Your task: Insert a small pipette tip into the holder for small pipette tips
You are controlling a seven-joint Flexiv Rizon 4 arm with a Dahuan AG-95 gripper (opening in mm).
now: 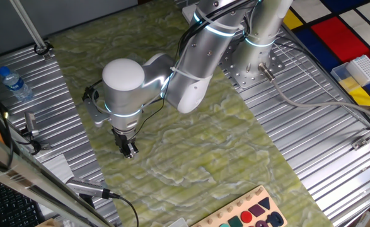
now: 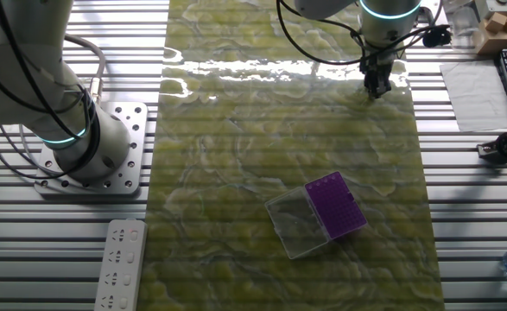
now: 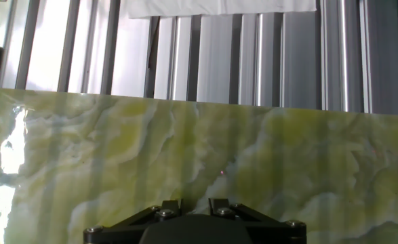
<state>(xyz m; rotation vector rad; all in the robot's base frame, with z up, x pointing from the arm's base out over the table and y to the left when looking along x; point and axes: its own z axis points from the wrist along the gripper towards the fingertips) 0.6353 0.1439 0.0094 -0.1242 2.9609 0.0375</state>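
The holder for small pipette tips (image 2: pixel 337 206) is a flat purple rectangular box dotted with holes. It lies on the green marbled mat (image 2: pixel 236 173), with its clear cover (image 2: pixel 296 225) beside it. My gripper (image 2: pixel 377 88) hangs low over the mat's far corner, well away from the holder. In one fixed view the gripper (image 1: pixel 130 151) points down, its fingers close together, and the arm hides the holder. The hand view shows the gripper (image 3: pixel 195 203) fingers above bare mat. I make out no small pipette tip in any view.
A white gridded rack on a pale blue tray (image 1: pixel 363 69) stands at the far right. A water bottle (image 1: pixel 14 84) stands on the metal slats, and a coloured shape board (image 1: pixel 251 214) sits at the mat's end. The arm's base (image 2: pixel 80 151), a power strip (image 2: pixel 119 263) and a paper sheet (image 2: pixel 473 86) flank the mat.
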